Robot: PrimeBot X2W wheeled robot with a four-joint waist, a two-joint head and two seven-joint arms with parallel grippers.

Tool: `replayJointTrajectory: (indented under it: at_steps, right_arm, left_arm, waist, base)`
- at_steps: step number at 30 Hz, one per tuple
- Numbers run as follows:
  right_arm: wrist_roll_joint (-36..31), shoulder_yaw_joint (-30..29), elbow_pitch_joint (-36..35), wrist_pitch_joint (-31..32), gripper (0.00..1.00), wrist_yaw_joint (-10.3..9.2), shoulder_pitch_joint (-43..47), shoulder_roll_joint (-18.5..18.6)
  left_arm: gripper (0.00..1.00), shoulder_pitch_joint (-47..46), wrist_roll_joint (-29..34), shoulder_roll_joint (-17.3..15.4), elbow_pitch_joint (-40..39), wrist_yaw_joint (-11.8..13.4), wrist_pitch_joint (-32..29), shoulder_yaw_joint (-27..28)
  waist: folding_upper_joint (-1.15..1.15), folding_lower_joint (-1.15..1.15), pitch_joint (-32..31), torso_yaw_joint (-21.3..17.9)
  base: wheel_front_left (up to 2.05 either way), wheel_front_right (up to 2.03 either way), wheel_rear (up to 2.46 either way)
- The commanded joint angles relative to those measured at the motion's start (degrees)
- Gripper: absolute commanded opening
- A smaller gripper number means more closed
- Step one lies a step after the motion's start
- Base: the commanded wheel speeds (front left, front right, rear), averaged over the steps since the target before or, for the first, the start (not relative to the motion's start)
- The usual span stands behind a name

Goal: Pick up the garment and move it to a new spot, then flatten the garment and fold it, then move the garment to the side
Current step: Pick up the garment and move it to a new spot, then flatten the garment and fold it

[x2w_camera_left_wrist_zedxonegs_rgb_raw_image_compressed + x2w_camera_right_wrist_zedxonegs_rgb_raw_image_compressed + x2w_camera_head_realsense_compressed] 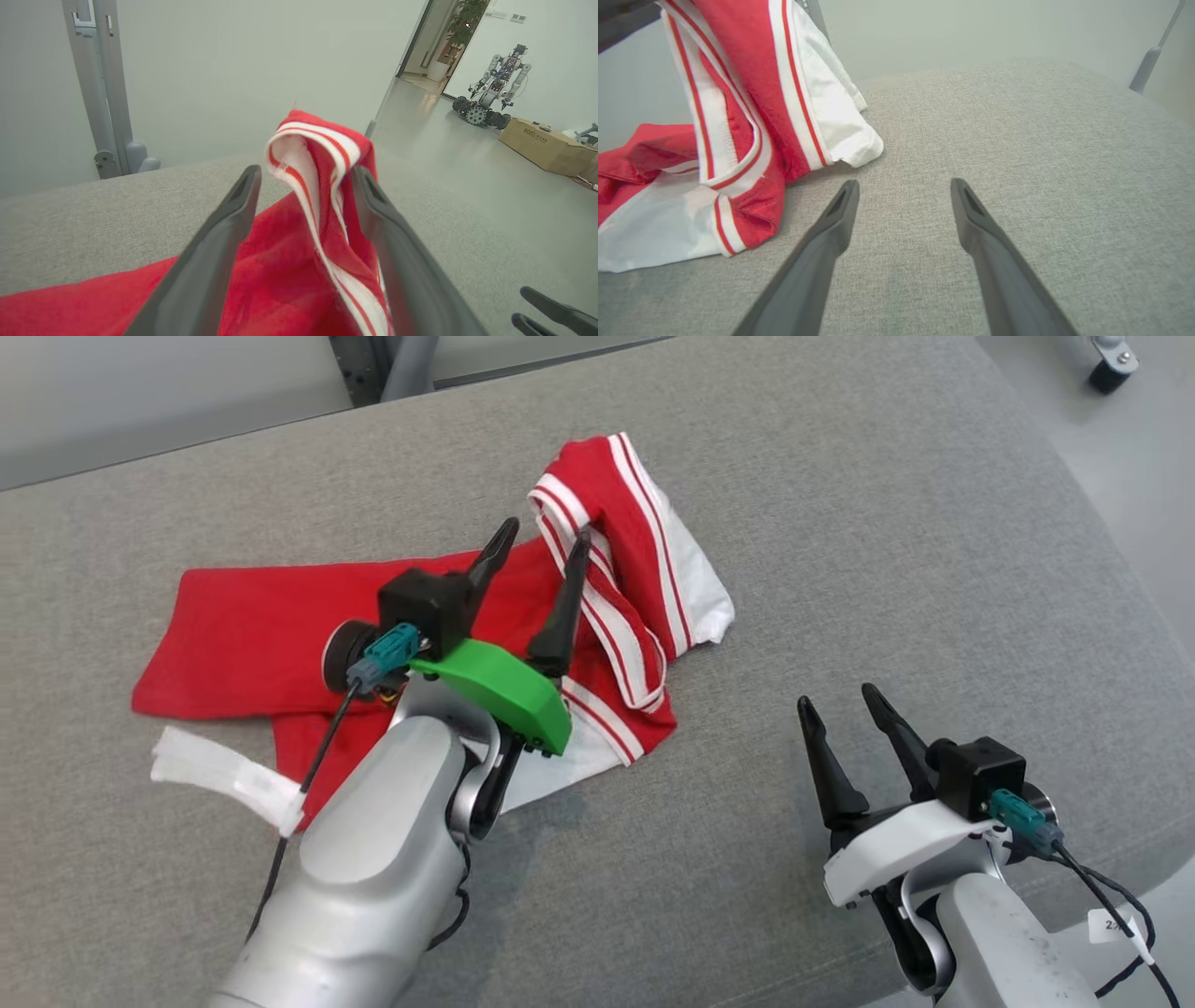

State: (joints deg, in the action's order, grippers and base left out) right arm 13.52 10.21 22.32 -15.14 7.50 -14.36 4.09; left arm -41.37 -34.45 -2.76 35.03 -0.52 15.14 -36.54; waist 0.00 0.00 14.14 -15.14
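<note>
Garment (pixel 243 635): part hidden beneath left forearm (pixel 373 859); cut by right wrist view's top, left edges. Cardboard box (pixel 544 144) lettering: illegible.

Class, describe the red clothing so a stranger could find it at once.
Start at the wide grey fabric-covered table. Across its middle lie small crumpled red cloth shorts, one end peaked up between the dark fingers of the left gripper. Nothing else there is red, with white panels and striped trim.

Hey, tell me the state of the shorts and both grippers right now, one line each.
Garment: crumpled, not flattened, one striped fold peaked up.
Left gripper: open, fingers straddling that fold.
Right gripper: open, empty, over bare grey surface.
</note>
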Motion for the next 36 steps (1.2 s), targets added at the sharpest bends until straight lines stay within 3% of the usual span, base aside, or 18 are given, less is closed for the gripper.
replayJointTrajectory:
  at_steps: [1, 6, 13, 25, 36]
  right_arm:
    - [0.1, -0.3, 0.1, 0.0, 1.00, -0.02, 0.4, 0.0]
    - [0.1, -0.2, -0.1, 0.0, 1.00, -0.02, 1.2, 0.4]
    - [-0.7, -0.8, -0.4, 0.0, 1.00, -0.02, 2.9, 0.5]
    - [-0.7, -2.0, 0.3, 0.0, 1.00, -0.02, 7.2, 0.5]
    - [-1.0, -2.1, 0.9, 0.0, 1.00, -0.02, 9.3, 0.1]
  left_arm:
    - [1.00, 1.4, 0.9, -0.3, 0.8, 0.0, 0.0, 1.5]
    - [1.00, 6.3, 5.9, -1.6, 2.4, 0.4, 0.0, 7.1]
    - [1.00, 18.6, 11.7, -3.8, -3.8, 1.1, 0.0, 18.7]
    - [1.00, 38.3, 20.1, -1.9, -15.1, -1.0, 0.0, 32.6]
    - [1.00, 48.6, 24.0, -0.2, -19.8, -2.5, 0.0, 36.6]
  waist:
    - [0.00, 0.00, -1.3, 2.3]
    - [0.00, 0.00, -3.7, 5.1]
    - [0.00, 0.00, -7.7, 7.8]
    - [0.00, 0.00, -12.7, 11.5]
    - [0.00, 0.00, -13.7, 13.4]
  base:
    - [0.00, 0.00, 0.00]
    - [0.00, 0.00, 0.00]
    - [0.00, 0.00, 0.00]
    - [0.00, 0.00, 0.00]
    - [0.00, 0.00, 0.00]
